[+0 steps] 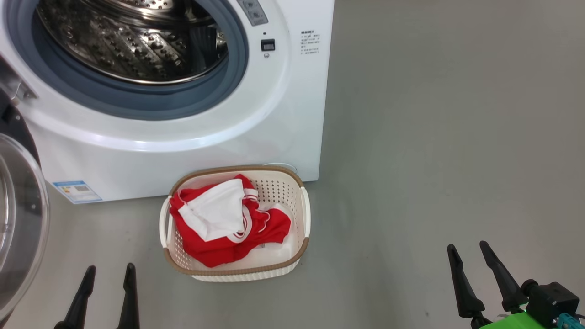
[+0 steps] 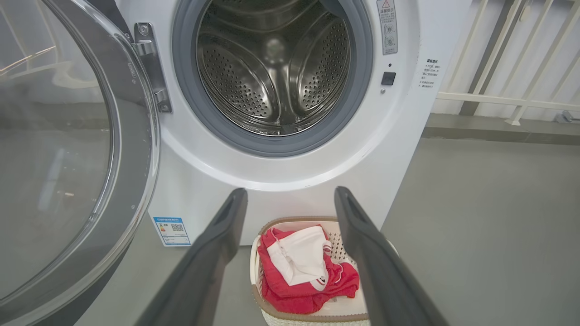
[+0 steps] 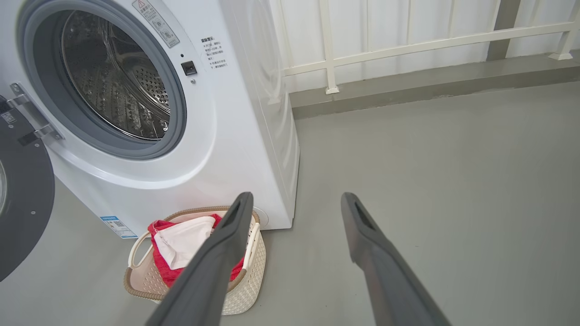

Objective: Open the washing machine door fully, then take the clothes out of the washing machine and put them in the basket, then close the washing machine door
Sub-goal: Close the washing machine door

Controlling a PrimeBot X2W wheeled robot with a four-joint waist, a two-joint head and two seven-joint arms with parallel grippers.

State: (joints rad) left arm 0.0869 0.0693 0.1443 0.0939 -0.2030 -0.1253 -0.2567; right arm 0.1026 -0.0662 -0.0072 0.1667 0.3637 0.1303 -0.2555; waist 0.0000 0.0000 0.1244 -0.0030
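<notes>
Grippers come nearest: the left gripper (image 1: 110, 270) at the lower left and the right gripper (image 1: 468, 247) at the lower right of the head view, each with its two dark fingers spread wide and nothing between them. Just beyond, on the grey floor (image 1: 434, 137) and nearer the left one, stands the basket (image 1: 305, 214) with the clothes (image 1: 215, 224) heaped inside, red with a white piece on top. Behind it, almost touching, is the washing machine (image 1: 183, 155), and what shows of its steel drum (image 2: 272, 68) looks bare. So the opening and the unloading appear done, and closing looks to be all that is left. The washing machine door (image 1: 20, 205) hangs swung wide from its hinge on the machine's left. Its clear bowl is just beside the left gripper on that gripper's outer side. It is well apart from the right gripper, which has the basket between it and the door.
</notes>
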